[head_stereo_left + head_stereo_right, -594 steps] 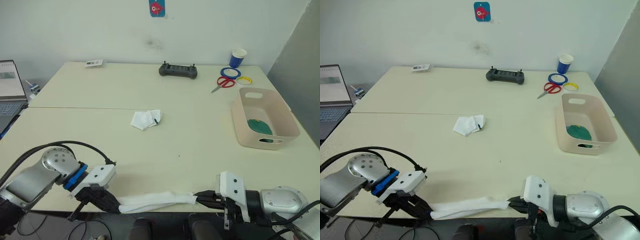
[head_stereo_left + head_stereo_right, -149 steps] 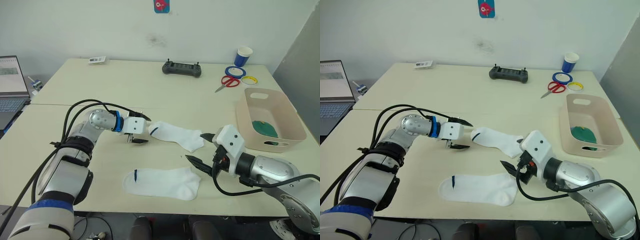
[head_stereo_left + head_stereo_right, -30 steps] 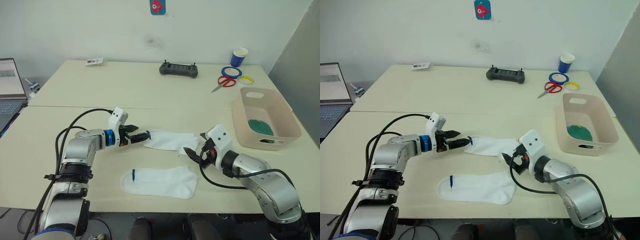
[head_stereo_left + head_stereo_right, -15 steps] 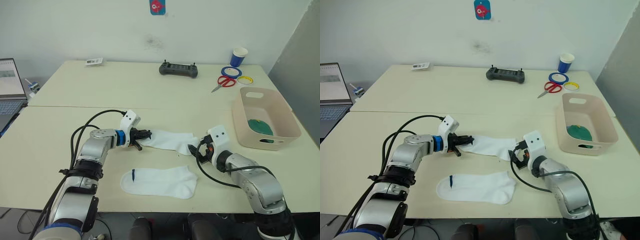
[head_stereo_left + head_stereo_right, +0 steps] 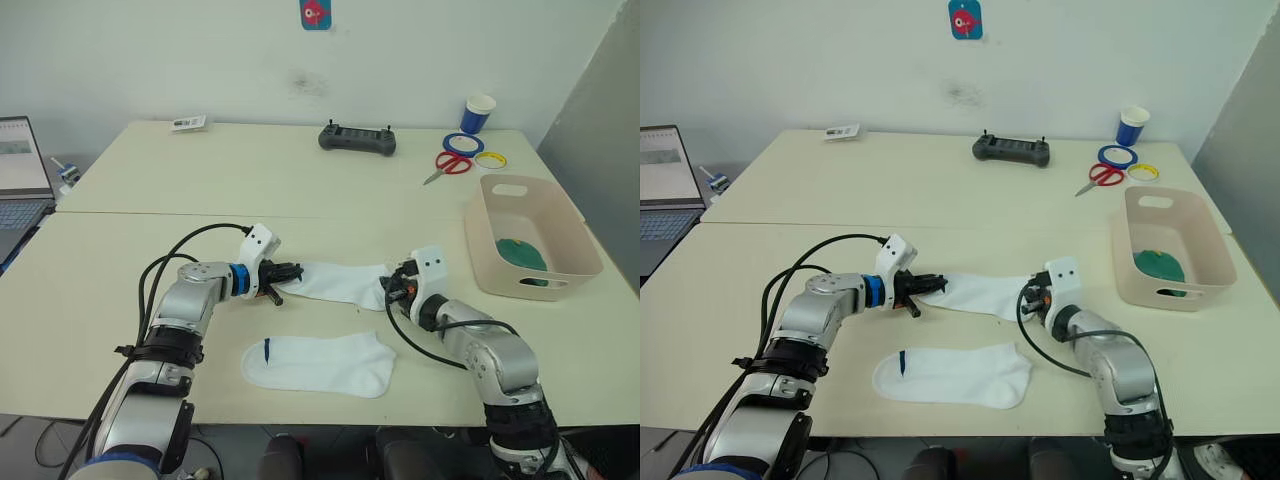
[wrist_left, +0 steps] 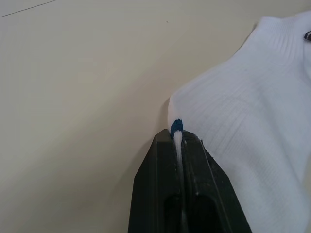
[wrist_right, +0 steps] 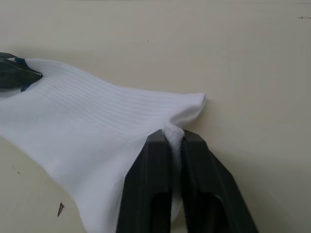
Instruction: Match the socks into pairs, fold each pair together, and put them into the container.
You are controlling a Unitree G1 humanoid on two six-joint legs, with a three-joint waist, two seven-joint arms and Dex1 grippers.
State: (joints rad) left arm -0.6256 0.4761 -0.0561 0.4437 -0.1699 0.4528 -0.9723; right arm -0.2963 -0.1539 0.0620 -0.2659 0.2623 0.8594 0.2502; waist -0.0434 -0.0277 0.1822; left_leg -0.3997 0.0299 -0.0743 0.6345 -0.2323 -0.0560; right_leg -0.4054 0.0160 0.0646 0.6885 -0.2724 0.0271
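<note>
A white sock [image 5: 340, 281] lies stretched across the table's middle with a gripper on each end. My left gripper [image 5: 288, 271] is shut on its toe end, where a small navy mark [image 6: 177, 125] shows at the fingertips. My right gripper [image 5: 392, 290] is closing on a bunched fold at the other end [image 7: 173, 131]. A second white sock [image 5: 318, 364] with a navy mark lies flat nearer the front edge. The beige container [image 5: 480, 250] stands at the right with a dark green sock [image 5: 520, 253] inside.
A black controller [image 5: 357, 139] sits at the back of the table. Red scissors [image 5: 447, 165], two tape rings [image 5: 461, 144] and a blue-and-white cup [image 5: 478, 113] lie behind the container. A laptop [image 5: 22, 180] is at the far left, a small card [image 5: 188, 124] at the back left.
Over the last second both grippers closed in on the ends of the far white sock and the left one shut on it. The near sock has not moved.
</note>
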